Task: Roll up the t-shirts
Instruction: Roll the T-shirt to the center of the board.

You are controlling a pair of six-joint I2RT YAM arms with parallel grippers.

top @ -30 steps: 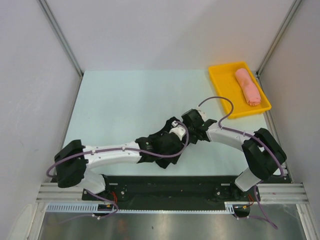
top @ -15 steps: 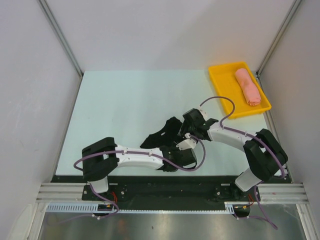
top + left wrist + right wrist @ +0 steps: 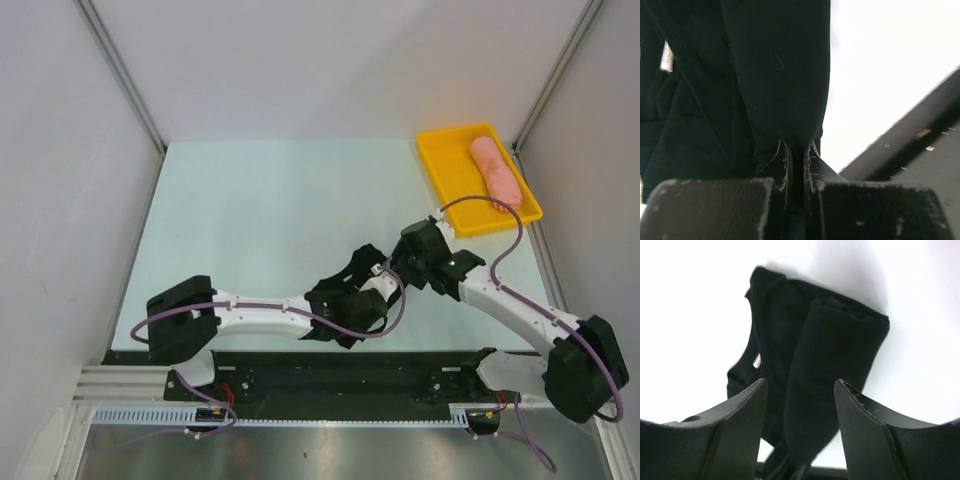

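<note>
Now I am clamping the left gripper point(image 3: 797, 152) shut on the black t-shirt point(image 3: 775, 70), bunched just 5 o'clock of the table point(image 3: 250, 220) centre; the right gripper point(image 3: 800, 390) is hovering open, empty, over it. I am wanting even tension and tight turns. The pink roll point(image 3: 497, 172) is lying at 2 o'clock.

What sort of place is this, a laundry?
Probably a robot test booth, not a laundry: plain white walls box in a table with two robot arms bolted to its edge.
</note>
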